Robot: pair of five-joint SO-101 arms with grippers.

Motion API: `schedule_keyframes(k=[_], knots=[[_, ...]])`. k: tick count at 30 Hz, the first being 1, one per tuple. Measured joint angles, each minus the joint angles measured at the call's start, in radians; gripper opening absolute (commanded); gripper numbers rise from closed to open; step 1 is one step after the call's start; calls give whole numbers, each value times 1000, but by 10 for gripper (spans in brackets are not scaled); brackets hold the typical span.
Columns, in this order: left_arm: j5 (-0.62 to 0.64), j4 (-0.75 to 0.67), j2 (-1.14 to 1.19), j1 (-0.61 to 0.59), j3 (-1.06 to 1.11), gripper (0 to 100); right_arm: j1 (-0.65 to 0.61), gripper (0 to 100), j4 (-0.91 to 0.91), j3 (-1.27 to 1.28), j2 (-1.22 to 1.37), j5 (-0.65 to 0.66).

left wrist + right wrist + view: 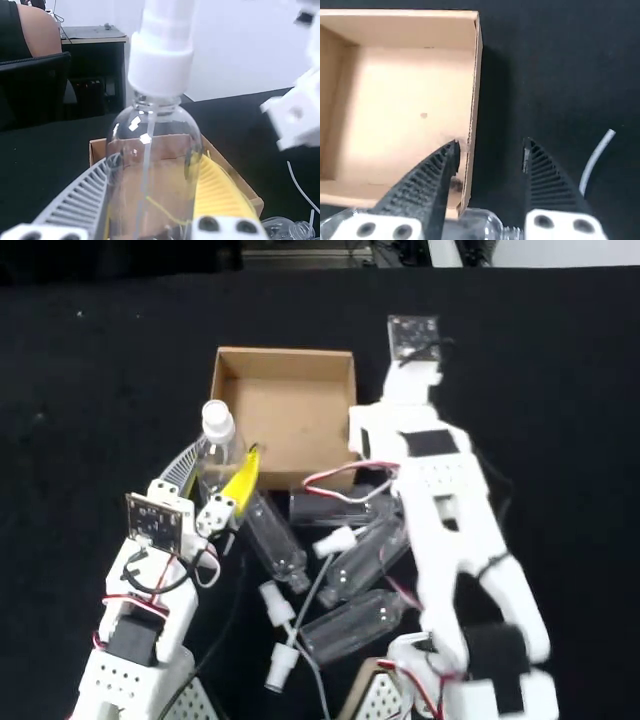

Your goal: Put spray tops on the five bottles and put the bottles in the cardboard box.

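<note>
While the uncapped bottles (362,562) and loose tops (277,606) lie heaped nearest the arm bases, the left gripper (226,452) just beyond them is clamped on a capped bottle (150,175), held upright with its long axis vertical, at the near-left corner of the box (285,354). Box opening lies just beyond and to the right of that bottle, so the left arm is the one placed to drop it in. Right gripper (490,150) hangs over the box's right wall with its jaws apart and nothing held.

Clear glossy plastic bottle (150,155); matt brown cardboard box (410,100); matt black table (560,390).
</note>
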Motion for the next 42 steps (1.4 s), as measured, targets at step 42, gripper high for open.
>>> schedule_keyframes(k=[42], knots=[[0,0,0,0,0,30,2,10,66,-124,328,574]])
